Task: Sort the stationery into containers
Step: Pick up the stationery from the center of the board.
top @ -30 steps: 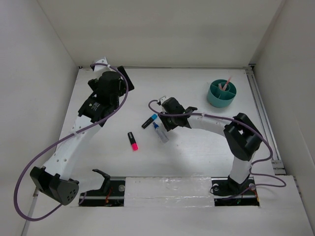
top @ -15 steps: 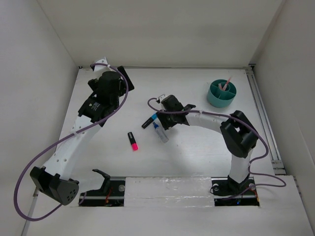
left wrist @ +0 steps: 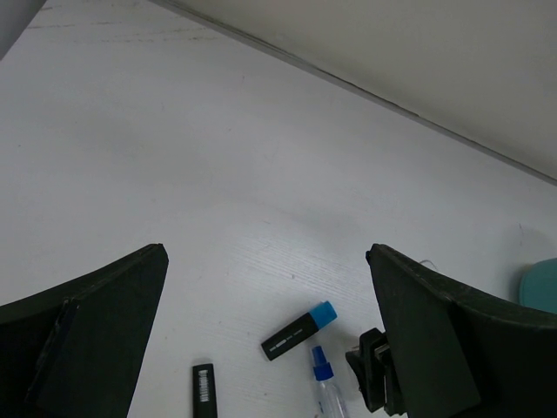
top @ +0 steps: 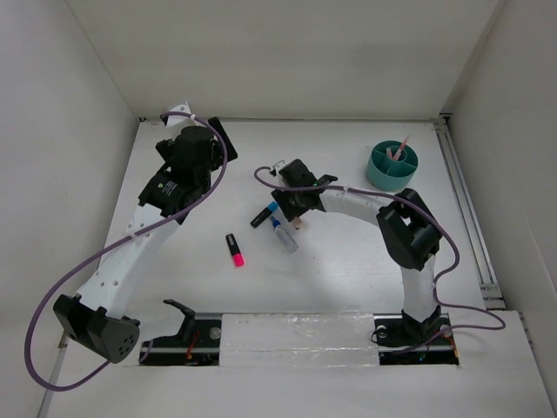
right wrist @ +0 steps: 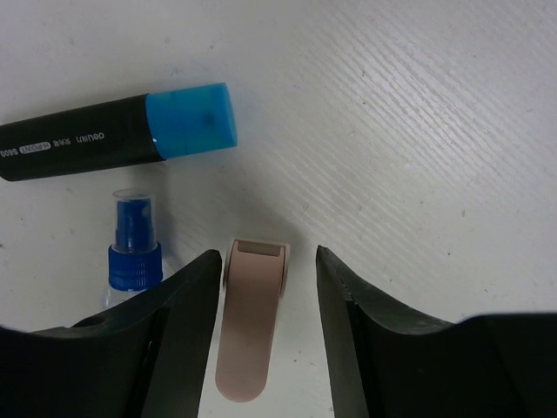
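My right gripper (right wrist: 265, 287) is open low over the table, its fingers on both sides of a tan-pink eraser (right wrist: 252, 326) lying flat; the left finger (right wrist: 187, 313) is next to it, the right stands apart. The eraser peeks out under the gripper (top: 296, 209) in the top view (top: 298, 224). A black marker with a blue cap (right wrist: 122, 131) and a clear blue-capped bottle (right wrist: 135, 248) lie just left. A black marker with a pink cap (top: 234, 250) lies further left. The teal organiser (top: 392, 165) holds pink pencils. My left gripper (top: 198, 152) is open and empty, raised at the far left.
White walls enclose the table on the left, back and right. A metal rail (top: 466, 209) runs along the right edge past the organiser. The arm bases sit on a strip at the near edge (top: 296, 331).
My right gripper has moved a little left and down over the eraser beside the bottle. The left arm has not moved.
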Tool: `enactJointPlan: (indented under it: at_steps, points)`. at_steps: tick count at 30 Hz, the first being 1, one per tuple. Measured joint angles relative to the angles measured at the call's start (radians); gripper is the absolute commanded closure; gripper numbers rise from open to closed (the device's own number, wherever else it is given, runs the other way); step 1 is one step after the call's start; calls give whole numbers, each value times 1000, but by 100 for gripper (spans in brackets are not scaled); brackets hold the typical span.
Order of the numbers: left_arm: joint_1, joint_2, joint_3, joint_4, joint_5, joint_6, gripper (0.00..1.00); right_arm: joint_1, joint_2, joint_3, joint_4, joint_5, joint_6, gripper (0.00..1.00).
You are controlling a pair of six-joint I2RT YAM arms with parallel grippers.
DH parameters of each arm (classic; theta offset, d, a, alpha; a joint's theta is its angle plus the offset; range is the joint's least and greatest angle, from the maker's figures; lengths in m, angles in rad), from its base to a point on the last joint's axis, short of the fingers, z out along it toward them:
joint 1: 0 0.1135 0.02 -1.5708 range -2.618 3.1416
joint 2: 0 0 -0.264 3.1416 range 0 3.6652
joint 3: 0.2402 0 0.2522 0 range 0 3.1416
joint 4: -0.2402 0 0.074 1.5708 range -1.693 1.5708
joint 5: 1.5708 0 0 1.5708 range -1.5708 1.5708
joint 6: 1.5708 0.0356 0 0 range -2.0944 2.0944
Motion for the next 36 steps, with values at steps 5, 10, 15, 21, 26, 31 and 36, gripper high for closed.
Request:
enactJointPlan:
  at_steps: [5, 10, 15, 21, 26, 31, 36]
  points:
    - [0, 0, 0, 0, 0, 5, 0, 0, 0, 1, -34, -1, -10, 48]
    - [0, 0, 0, 0, 0, 6, 0, 0, 0, 1, -50, -1, -16, 49]
    - [0, 0, 0, 0, 0, 9, 0, 0, 10, 11, -61, -16, -24, 54]
    - [0, 0, 0, 0, -1, 11, 0, 0, 53, 56, -80, -31, -37, 54]
    - [0, 0, 0, 0, -1, 11, 0, 0, 64, 64, -98, -35, -47, 57]
    - [0, 0, 0, 0, -1, 11, 0, 1, 64, 67, -114, -34, -51, 62]
    - [0, 0, 0, 0, -1, 11, 0, 1, 64, 67, -117, -33, -51, 62]
